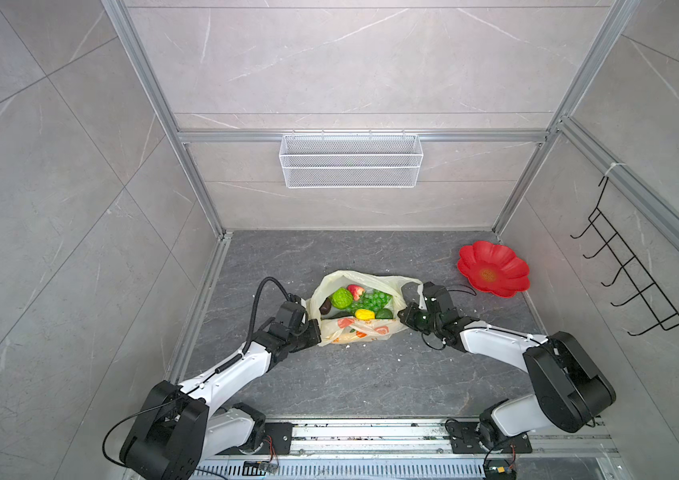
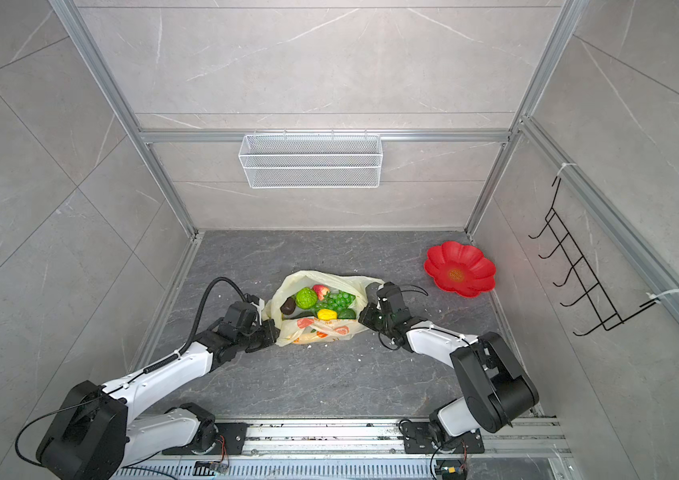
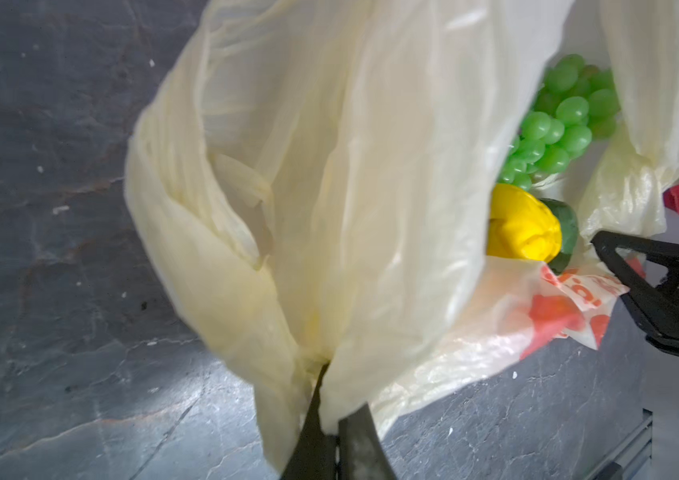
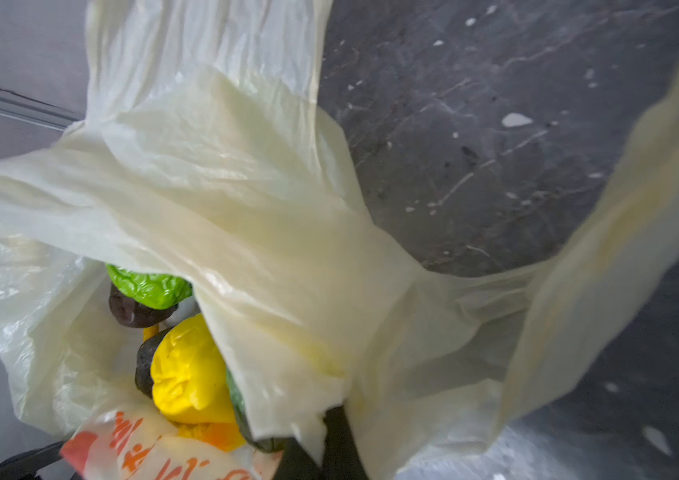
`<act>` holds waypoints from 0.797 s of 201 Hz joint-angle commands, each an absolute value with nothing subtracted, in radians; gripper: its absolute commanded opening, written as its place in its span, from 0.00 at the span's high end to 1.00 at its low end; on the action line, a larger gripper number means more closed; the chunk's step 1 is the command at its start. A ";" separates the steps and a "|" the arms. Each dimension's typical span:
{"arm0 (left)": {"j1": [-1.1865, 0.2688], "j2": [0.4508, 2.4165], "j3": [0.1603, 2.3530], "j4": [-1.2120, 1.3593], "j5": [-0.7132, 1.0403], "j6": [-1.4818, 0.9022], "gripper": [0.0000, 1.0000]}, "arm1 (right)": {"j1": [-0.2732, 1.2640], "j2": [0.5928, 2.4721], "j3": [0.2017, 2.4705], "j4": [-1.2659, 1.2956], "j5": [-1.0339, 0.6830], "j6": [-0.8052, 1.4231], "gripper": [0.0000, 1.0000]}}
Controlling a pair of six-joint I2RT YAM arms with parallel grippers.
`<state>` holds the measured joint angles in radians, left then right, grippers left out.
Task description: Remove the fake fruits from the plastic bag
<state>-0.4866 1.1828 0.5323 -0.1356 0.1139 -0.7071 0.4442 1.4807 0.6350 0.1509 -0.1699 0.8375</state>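
L gripper (image 3: 329, 399) pinch on bag (image 3: 371, 166): wrist-only

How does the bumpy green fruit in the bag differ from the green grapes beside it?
The bumpy green fruit is one round ball; the grape bunch is a cluster of many small smooth beads. The fruit is a yellower lime; the grapes are a deeper green. Both are glossy and lie inside the open plastic bag.
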 commanded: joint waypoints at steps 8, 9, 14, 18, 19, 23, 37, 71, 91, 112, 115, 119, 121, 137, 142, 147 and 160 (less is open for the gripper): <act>-0.486 1.145 0.493 -0.204 0.055 -0.696 1.00 | 0.443 1.469 0.619 0.040 -0.079 0.820 1.00; -0.486 1.145 0.493 -0.206 0.054 -0.696 1.00 | 0.442 1.469 0.618 0.040 -0.079 0.821 1.00; -0.486 1.143 0.486 -0.210 0.051 -0.696 1.00 | 0.443 1.474 0.618 0.039 -0.075 0.824 1.00; -0.486 1.141 0.482 -0.210 0.048 -0.697 1.00 | 0.443 1.475 0.616 0.042 -0.071 0.829 1.00; -0.486 1.141 0.481 -0.210 0.047 -0.697 1.00 | 0.443 1.477 0.615 0.042 -0.070 0.829 1.00; -0.486 1.141 0.475 -0.210 0.044 -0.700 1.00 | 0.443 1.478 0.614 0.047 -0.069 0.833 1.00; -0.486 1.140 0.469 -0.206 0.040 -0.700 1.00 | 0.444 1.483 0.618 0.065 -0.081 0.832 1.00; -0.486 1.121 0.517 -0.242 0.015 -0.670 1.00 | 0.461 1.436 0.691 -0.028 -0.051 0.756 0.77; -0.486 1.116 0.540 -0.267 -0.015 -0.646 1.00 | 0.495 1.383 0.762 -0.166 0.052 0.669 0.52; -0.486 1.123 0.541 -0.264 -0.022 -0.641 1.00 | 0.541 1.365 0.851 -0.296 0.168 0.564 0.36; -0.486 1.124 0.539 -0.263 -0.022 -0.641 1.00 | 0.547 1.367 0.863 -0.310 0.183 0.548 0.34; -0.486 1.126 0.539 -0.260 -0.021 -0.643 1.00 | 0.557 1.370 0.878 -0.325 0.202 0.527 0.31; -0.486 1.126 0.539 -0.259 -0.021 -0.643 1.00 | 0.562 1.372 0.885 -0.331 0.211 0.517 0.30; -0.486 1.127 0.532 -0.252 -0.020 -0.649 1.00 | 0.586 1.416 0.954 -0.383 0.279 0.449 0.25; -0.486 1.125 0.529 -0.253 -0.022 -0.649 1.00 | 0.587 1.437 0.972 -0.392 0.291 0.432 0.23; -0.486 1.124 0.527 -0.253 -0.023 -0.650 1.00 | 0.587 1.457 0.987 -0.391 0.292 0.417 0.22; -0.486 1.114 0.519 -0.253 -0.031 -0.652 1.00 | 0.587 1.518 1.039 -0.395 0.288 0.381 0.22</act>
